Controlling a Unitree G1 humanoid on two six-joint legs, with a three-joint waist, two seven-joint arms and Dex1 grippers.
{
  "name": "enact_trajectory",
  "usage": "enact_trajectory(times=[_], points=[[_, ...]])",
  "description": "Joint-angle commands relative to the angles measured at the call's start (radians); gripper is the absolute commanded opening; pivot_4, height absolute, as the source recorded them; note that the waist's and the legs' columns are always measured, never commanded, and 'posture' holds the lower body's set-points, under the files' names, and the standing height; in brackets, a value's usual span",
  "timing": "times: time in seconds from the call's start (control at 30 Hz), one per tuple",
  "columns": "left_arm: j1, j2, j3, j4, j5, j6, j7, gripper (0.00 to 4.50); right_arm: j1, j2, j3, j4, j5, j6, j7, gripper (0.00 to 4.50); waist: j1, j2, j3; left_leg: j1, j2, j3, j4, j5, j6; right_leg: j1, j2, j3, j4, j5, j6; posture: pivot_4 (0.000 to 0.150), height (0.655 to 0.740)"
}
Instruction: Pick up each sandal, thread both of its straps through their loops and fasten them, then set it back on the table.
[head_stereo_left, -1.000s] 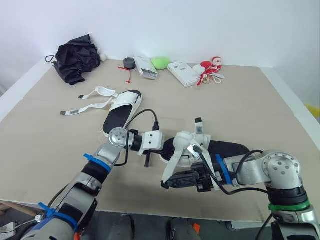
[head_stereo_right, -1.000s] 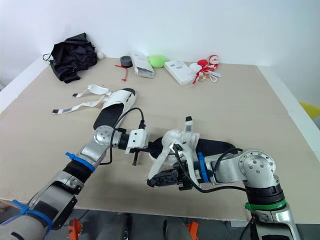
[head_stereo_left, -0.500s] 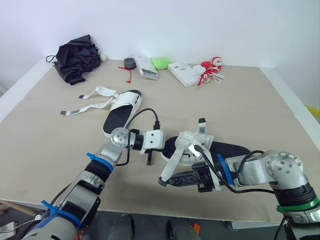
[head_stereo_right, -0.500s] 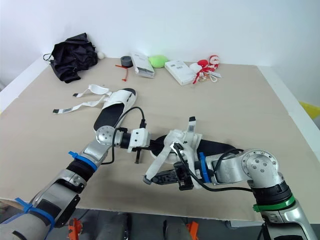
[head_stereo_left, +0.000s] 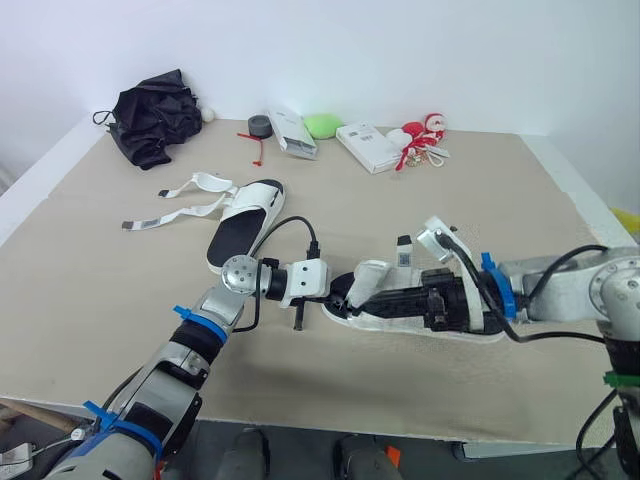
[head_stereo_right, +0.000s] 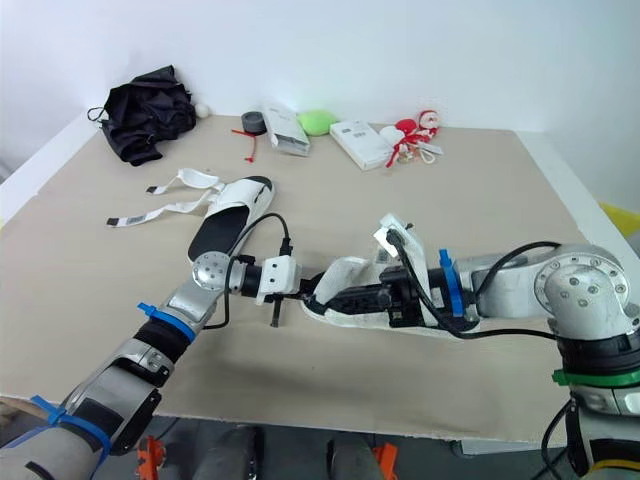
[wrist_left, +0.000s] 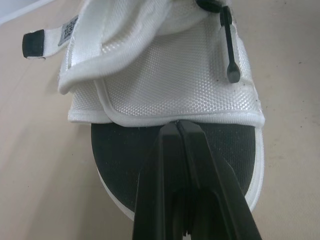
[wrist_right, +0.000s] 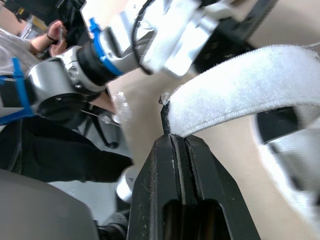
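Pinching the white strap (wrist_right: 240, 85) tight with the right end effector (wrist_right: 175, 140). Touching the front flap (wrist_left: 165, 75) with the left end effector (wrist_left: 177, 125), closed up. Resting flat on the surface (head_stereo_left: 120, 300): sandal (head_stereo_left: 368, 280). Light and floppy, probably; best held by the strap tip.

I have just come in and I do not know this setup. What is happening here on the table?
The robot is working on the near sandal, which lies near the front edge of the table. Its left claw is shut on the edge of the white toe cover; its right claw is shut on a white strap. The second sandal lies farther back, its straps loose and spread out.
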Motion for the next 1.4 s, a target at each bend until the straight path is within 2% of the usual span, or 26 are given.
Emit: enact_trajectory(times=[0.03,0.23,0.5,0.87,1.1,1.23,1.4], points=[[0.005,-0.001,-0.018,0.025,0.032,0.009,-0.003,0.00,-0.078,-0.035,0.070,0.041,-0.180,-0.019,0.164,0.05,0.000,0.000,0.000,-0.001,0.000,0.000,0.000,0.000,0.000,0.000,0.000,0.000,0.000,0.000,0.000,0.150,0.7380],[0.016,0.005,-0.015,0.013,0.033,0.013,-0.006,0.00,-0.188,-0.082,0.293,0.144,-0.528,-0.152,0.487,0.05,0.000,0.002,0.000,-0.002,-0.001,0.001,0.000,0.000,0.000,-0.003,-0.001,0.001,0.000,0.002,0.000,0.150,0.7380],[0.040,0.021,-0.011,-0.016,0.034,0.027,-0.004,0.00,-0.281,-0.073,0.445,0.265,-0.784,-0.261,0.764,0.05,-0.001,0.003,0.001,-0.002,-0.001,0.002,0.000,0.000,0.000,-0.003,-0.001,0.000,0.000,0.001,0.000,0.150,0.7380],[0.045,0.026,-0.011,-0.029,0.032,0.041,0.004,0.00,-0.400,0.058,0.462,0.436,-0.956,-0.312,0.872,0.05,-0.001,0.005,0.002,-0.001,0.000,0.001,0.000,0.000,-0.001,-0.004,0.000,0.000,0.001,0.003,0.000,0.150,0.7380],[0.046,0.023,-0.011,-0.034,0.030,0.048,0.004,0.00,-0.549,0.132,0.386,0.618,-1.030,-0.356,0.915,0.05,-0.001,0.012,0.005,-0.001,-0.001,0.001,0.000,0.000,-0.001,-0.004,0.000,0.000,0.002,0.004,-0.004,0.150,0.7380],[0.047,0.021,-0.012,-0.037,0.029,0.052,0.004,0.00,-0.540,0.136,0.369,0.599,-1.045,-0.354,0.943,0.05,-0.001,0.012,0.006,-0.002,-0.001,0.001,0.000,0.000,-0.001,-0.004,0.000,0.000,0.002,0.004,-0.003,0.150,0.7380],[0.048,0.021,-0.012,-0.039,0.029,0.055,0.003,0.00,-0.436,0.087,0.362,0.453,-1.025,-0.345,1.011,0.05,-0.001,0.012,0.006,-0.002,-0.002,0.000,0.000,0.000,-0.001,-0.004,0.000,0.000,0.003,0.004,-0.003,0.150,0.7380]])
